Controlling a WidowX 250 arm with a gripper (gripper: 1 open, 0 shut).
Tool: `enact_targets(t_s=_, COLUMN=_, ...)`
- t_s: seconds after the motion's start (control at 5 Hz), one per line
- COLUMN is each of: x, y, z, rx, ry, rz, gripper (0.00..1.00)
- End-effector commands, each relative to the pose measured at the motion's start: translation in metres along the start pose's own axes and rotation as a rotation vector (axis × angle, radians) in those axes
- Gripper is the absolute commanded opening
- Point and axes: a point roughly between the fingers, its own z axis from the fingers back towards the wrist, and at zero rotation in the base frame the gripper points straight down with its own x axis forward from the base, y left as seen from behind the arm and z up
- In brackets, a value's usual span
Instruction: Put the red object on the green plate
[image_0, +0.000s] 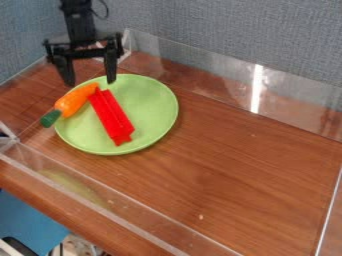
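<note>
Table (227, 170): a wooden surface walled by clear panels, so that things are kept in.
Plate (158, 112): set at the far left of the table; the goal place.
Red bar (112, 116): laid flat on the plate, near its left side, so the task is judged done.
Carrot (70, 101): propped against the plate's left rim, touching the bar's far end.
Gripper (83, 68): pointed down above the plate's far left edge, fingers spread wide, nothing held.
</note>
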Motion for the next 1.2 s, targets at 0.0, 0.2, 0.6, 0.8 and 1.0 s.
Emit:
enact_targets(t_s=0.0, x=-0.008, y=-0.011, z=0.030, rx=-0.014, ry=-0.076, rz=0.031, gripper=1.00)
enact_targets(t_s=0.2, x=-0.022, y=-0.022, z=0.039, rx=-0.022, ry=-0.082, rz=-0.002, gripper=1.00)
enact_targets(t_s=0.6, x=-0.034, y=-0.029, z=0.040, rx=-0.017, ry=-0.080, rz=-0.020, gripper=1.00)
enact_targets(t_s=0.8, x=-0.032, y=-0.035, z=0.035, rx=-0.013, ry=-0.082, rz=0.002, gripper=1.00)
enact_targets(t_s=1.0, x=-0.030, y=-0.040, z=0.032, rx=-0.011, ry=-0.083, rz=0.025, gripper=1.00)
